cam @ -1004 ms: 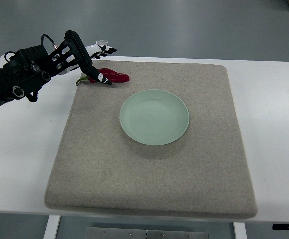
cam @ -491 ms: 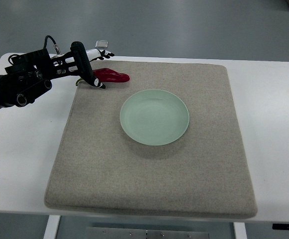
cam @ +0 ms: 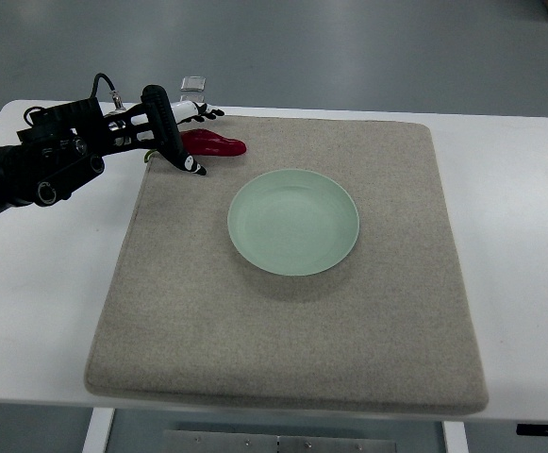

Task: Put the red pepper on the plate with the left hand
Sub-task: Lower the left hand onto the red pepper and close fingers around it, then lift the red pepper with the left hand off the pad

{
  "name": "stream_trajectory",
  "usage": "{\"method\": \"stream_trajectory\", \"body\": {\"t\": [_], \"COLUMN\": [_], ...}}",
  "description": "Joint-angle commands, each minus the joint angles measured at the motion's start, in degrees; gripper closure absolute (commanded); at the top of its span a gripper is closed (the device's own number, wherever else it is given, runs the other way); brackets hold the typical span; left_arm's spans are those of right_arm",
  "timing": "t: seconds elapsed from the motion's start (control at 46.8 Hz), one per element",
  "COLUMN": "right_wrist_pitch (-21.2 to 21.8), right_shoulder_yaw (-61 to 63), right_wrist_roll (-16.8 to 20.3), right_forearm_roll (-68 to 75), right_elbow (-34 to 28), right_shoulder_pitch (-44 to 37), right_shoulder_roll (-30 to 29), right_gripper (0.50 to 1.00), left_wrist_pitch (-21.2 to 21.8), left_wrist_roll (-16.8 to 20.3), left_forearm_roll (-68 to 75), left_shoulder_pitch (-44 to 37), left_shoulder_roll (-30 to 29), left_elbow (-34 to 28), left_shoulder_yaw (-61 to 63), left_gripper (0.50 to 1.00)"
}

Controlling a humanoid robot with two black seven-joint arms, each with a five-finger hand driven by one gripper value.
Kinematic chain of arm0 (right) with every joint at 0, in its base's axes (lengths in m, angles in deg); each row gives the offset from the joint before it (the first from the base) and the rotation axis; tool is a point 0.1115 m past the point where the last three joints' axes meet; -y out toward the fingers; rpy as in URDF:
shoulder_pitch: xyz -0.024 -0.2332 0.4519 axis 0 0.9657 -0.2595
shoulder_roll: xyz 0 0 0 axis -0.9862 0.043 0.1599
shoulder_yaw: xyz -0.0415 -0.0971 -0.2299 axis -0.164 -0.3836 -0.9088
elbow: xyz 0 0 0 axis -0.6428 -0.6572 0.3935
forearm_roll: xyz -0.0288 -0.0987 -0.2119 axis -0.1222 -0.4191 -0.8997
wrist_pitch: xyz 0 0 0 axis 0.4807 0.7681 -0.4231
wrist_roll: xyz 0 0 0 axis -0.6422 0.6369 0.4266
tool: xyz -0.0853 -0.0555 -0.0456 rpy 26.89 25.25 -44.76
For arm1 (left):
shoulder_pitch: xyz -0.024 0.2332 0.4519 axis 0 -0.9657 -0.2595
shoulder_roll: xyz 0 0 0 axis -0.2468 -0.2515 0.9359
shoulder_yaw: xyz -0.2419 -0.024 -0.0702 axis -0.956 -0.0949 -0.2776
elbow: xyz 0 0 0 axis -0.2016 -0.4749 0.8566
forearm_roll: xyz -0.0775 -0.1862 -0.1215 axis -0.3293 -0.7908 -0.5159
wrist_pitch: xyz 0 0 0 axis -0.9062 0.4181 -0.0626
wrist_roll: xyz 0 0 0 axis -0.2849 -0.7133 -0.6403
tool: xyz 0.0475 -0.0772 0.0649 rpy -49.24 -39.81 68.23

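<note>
Top view, looking steeply down: white worktop (cam: 519, 236) spreading under everything, its far edge close by the hand. Lying on it, a large grey felt mat (cam: 292, 340), extending from just beneath the hand toward the near edge and far off to the right. Sitting near the middle of the mat, a pale green plate (cam: 292, 222), well apart from the hand, below and to its right, carrying nothing. Coming in from the left edge, a black arm (cam: 28, 170) with exposed cables, ending in the left hand (cam: 172, 137) at the mat's far left corner. Fingers (cam: 185, 160) reaching out toward the pepper, one dark finger pointing down to the mat, pale fingertips stretching past the mat's far edge; hard to tell whether closing on anything or merely hanging loose. Lying just right of the hand, a red pepper (cam: 215, 144), resting on the mat, its left end hiding behind the fingers, contact unclear.
</note>
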Motion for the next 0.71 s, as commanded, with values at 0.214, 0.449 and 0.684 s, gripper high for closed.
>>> {"method": "stream_trajectory", "body": {"t": [0.214,0.449,0.684], "right_wrist_pitch": [0.0,0.0,0.0], "right_shoulder_yaw": [0.0,0.0,0.0], "right_wrist_roll": [0.0,0.0,0.0], "right_forearm_roll": [0.0,0.0,0.0], "right_elbow": [0.0,0.0,0.0], "right_shoulder_pitch": [0.0,0.0,0.0], "right_shoulder_roll": [0.0,0.0,0.0], "right_gripper": [0.572,0.572,0.572], "left_wrist_pitch": [0.0,-0.9,-1.0], "left_wrist_roll": [0.0,0.1,0.1], "left_forearm_roll": [0.0,0.0,0.0], "left_shoulder_pitch": [-0.1,0.0,0.1], "left_shoulder_roll": [0.0,0.1,0.0], "left_elbow": [0.3,0.4,0.3], "left_shoulder_yaw": [0.7,1.0,1.0], "left_gripper": [0.579,0.611,0.688]}}
